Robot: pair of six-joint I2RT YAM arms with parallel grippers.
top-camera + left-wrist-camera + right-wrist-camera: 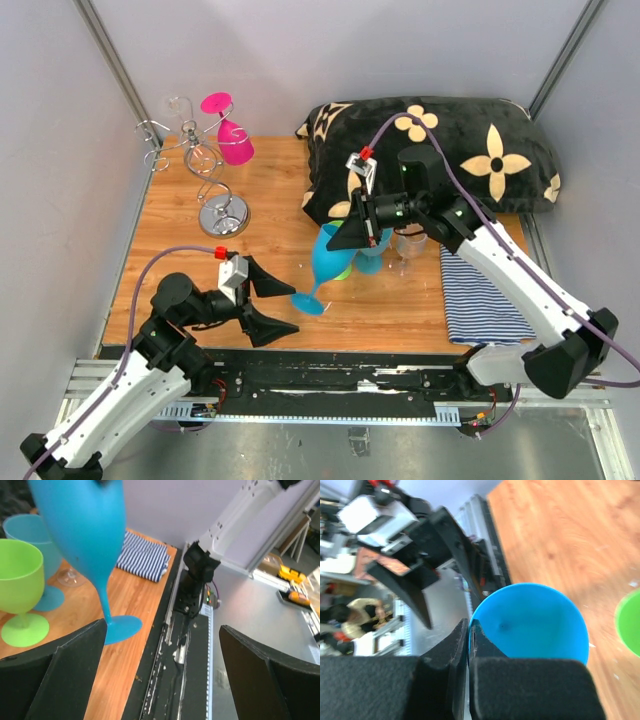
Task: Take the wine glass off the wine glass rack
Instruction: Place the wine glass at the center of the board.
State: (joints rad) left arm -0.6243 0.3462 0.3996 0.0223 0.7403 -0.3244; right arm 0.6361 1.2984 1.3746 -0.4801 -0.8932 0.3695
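Observation:
The wine glass rack (210,160), a silver wire stand on a round chrome base, is at the back left, with a pink wine glass (233,138) hanging from it. A blue wine glass (328,262) leans off the rack at mid-table, its foot (310,302) near the front edge. My right gripper (352,236) is shut on its rim (472,630), one finger inside the bowl (530,622). My left gripper (295,309) is open beside the foot, holding nothing. In the left wrist view the blue glass (82,535) stands left of that gripper (162,626).
A green glass (343,270), a teal glass (372,258) and a clear glass (410,244) stand close behind the blue one. A dark flowered pillow (440,145) lies at the back right, a striped cloth (485,295) at the right. The black rail (330,375) runs along the front edge.

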